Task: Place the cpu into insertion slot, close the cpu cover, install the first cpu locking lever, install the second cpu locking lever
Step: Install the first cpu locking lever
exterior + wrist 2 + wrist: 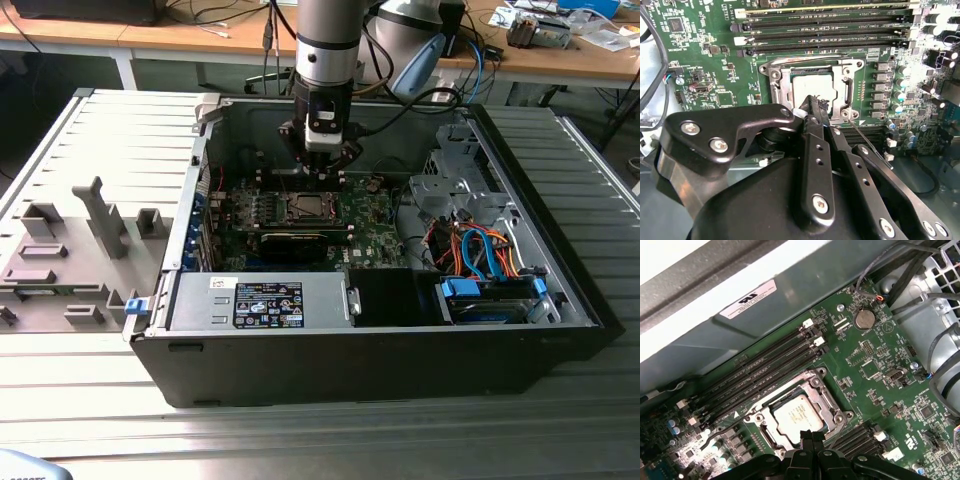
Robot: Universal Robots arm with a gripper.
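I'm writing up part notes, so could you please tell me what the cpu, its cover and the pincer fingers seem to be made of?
The cpu has a matte silver-grey top, likely metal, with an even dull sheen. The cpu cover looks like thin bright sheet metal, catching highlights along its frame. The pincer fingers look like black matte metal or hard plastic, held by silver screws; which one is unclear.

Open computer case (400, 370), green motherboard (875, 365)
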